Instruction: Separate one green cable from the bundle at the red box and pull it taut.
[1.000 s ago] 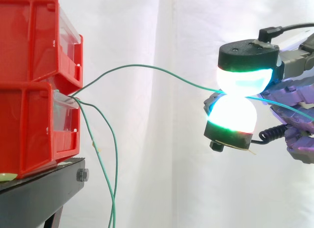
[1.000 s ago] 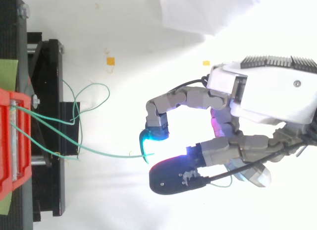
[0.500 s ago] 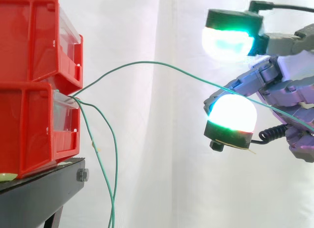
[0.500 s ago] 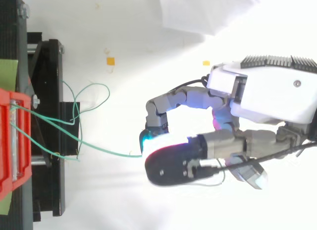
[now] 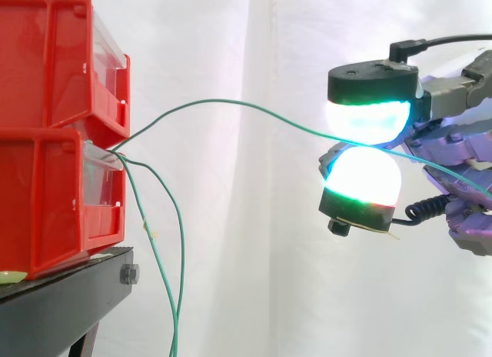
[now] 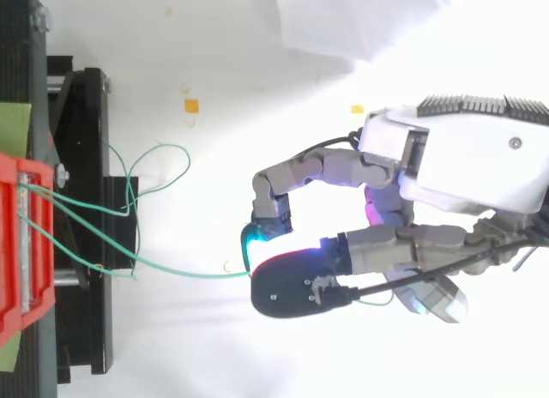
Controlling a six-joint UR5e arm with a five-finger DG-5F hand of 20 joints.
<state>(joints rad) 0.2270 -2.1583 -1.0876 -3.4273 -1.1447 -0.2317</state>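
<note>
The hand (image 6: 455,162) is well out from the bins (image 5: 46,65), on the side their open fronts face, and about level with the seam between the upper and the lower bin. Two glowing pads (image 5: 365,118) are nearly closed one above the other, and the cable (image 5: 231,103) runs between them, not yet pinched. The upper pad shines cyan-white under a black cap; the lower one shines white with a green and red rim.

The cable comes out at the front of the bins, from the gap between the two. It rises in a shallow arc away from them, then slopes down between the pads. Past the pads it runs on, farther from the bins, across the purple fingers. It is bowed, not taut.

The other green cables (image 5: 181,249) leave the same gap and hang down just in front of the bins, past the edge of the black stand (image 5: 61,311) beneath them
</note>
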